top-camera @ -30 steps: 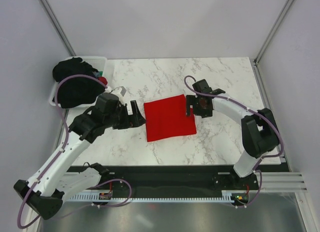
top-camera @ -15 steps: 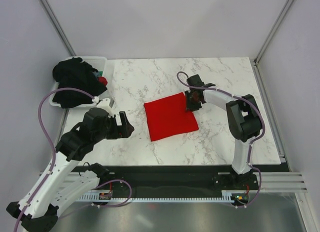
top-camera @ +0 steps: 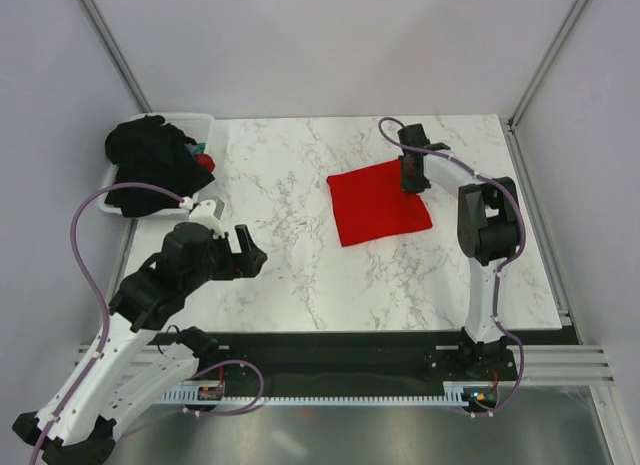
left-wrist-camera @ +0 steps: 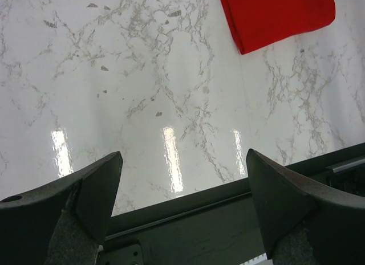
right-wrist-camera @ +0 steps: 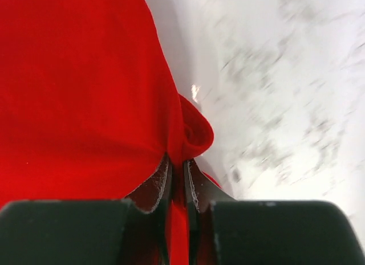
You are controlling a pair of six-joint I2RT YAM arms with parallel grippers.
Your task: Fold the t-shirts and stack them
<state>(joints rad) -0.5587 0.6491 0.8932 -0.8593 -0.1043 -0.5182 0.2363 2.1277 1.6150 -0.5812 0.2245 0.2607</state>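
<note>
Red t-shirt [right-wrist-camera: 80, 88], right edge inside right end effector [right-wrist-camera: 178, 172]

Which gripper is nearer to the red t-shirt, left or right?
Right. The right gripper is shut on the red t-shirt at its right edge; the left gripper is open over the table, apart on its left.

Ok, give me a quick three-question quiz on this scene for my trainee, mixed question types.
1. True or false: the right gripper is shut on an edge of the red t-shirt.
2. Where are the black t-shirts? A) heaped in the white tub B) stacked on the red one C) spread flat mid-table.
3. Fill in: the left gripper is ___, holding nothing.
Key: 1 true; 2 A; 3 open.
</note>
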